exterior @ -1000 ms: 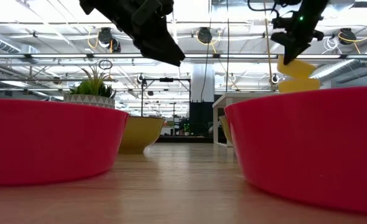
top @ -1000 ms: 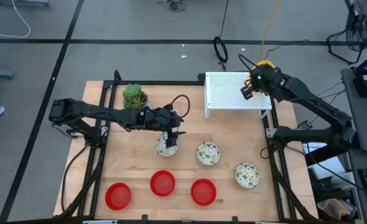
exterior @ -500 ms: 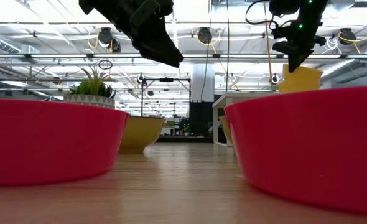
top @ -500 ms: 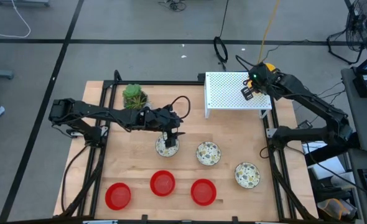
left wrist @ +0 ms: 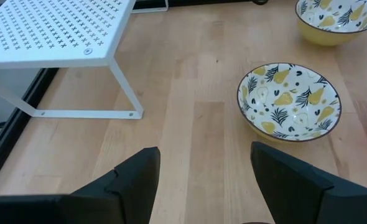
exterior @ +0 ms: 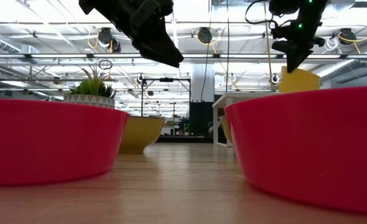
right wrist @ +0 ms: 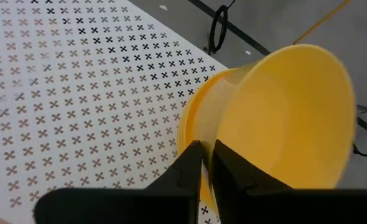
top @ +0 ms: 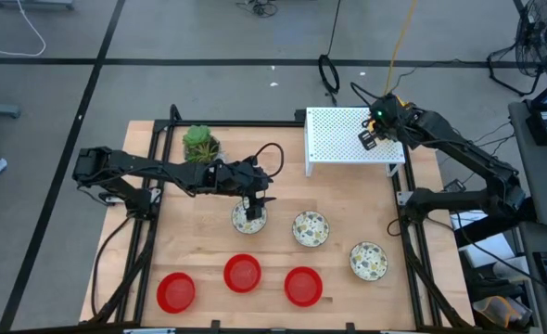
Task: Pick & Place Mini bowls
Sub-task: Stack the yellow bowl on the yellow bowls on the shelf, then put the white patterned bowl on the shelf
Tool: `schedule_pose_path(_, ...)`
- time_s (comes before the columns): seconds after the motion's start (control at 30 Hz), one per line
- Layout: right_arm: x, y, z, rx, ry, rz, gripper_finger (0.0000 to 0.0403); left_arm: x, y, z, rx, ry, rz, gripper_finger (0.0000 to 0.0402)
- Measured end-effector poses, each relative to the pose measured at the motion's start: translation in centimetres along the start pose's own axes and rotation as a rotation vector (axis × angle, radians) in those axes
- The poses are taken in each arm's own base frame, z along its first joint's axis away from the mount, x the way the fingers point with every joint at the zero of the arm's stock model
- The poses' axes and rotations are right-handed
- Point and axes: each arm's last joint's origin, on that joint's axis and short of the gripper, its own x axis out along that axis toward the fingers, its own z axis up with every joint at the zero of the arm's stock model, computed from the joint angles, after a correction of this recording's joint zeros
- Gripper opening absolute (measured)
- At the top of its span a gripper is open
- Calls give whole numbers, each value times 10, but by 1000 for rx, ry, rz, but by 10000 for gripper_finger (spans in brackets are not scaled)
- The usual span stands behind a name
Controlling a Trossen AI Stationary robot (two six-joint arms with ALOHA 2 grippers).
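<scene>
My right gripper (top: 370, 137) is over the white perforated shelf (top: 343, 139) at its far right corner, shut on a yellow mini bowl (right wrist: 283, 118). That bowl lies in a stack of yellow bowls (right wrist: 193, 115) on the shelf. My left gripper (top: 253, 206) hangs open well above a whitish patterned bowl (top: 249, 220); its fingers (left wrist: 140, 180) stand wide apart. Two more patterned bowls (top: 311, 228) (top: 368, 261) and three red bowls (top: 243, 273) (top: 175, 291) (top: 302, 286) rest on their bases on the table. My right gripper pinches the yellow bowl's rim (right wrist: 218, 127) on the side toward the table's near edge, one finger inside the bowl and one outside. The bowl sits tilted, its underside in the yellow stack below it.
A white pot with a green plant (top: 200, 143) stands near the far left of the wooden table (top: 199, 241). The shelf's thin legs (left wrist: 129, 99) reach the table. Black frame rails (top: 413, 250) run along both table sides. Bare wood lies between the plant and the shelf.
My right gripper has gone down a little, and the yellow bowl, lifted clear above the yellow stack a second ago, has settled into it. It has kept its hold.
</scene>
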Motion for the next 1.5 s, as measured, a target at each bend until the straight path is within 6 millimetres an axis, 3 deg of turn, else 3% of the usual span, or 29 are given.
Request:
schedule_pose_path(0.33, 0, 0, 0, -8, -2, -11, 47, 0, 0, -1, 1, 6, 0, 255)
schedule_pose_path(0.73, -7, 0, 5, -40, -97, 15, 125, 0, 0, -1, 1, 6, 0, 255)
schedule_pose_path(0.93, -22, 19, 9, -25, -193, 417, 124, 0, 0, -1, -1, 6, -1, 255)
schedule_pose_path(1.17, -10, 71, -10, -159, -247, 971, 101, 0, 0, -3, -17, 31, -2, 255)
schedule_pose_path(1.3, -2, 98, -25, -182, -322, 1079, 98, -1, -1, -13, -70, 131, -2, 255)
schedule_pose_path(1.5, -2, 122, -46, -269, -413, 1171, 98, -4, -2, -39, -189, 359, 11, 255)
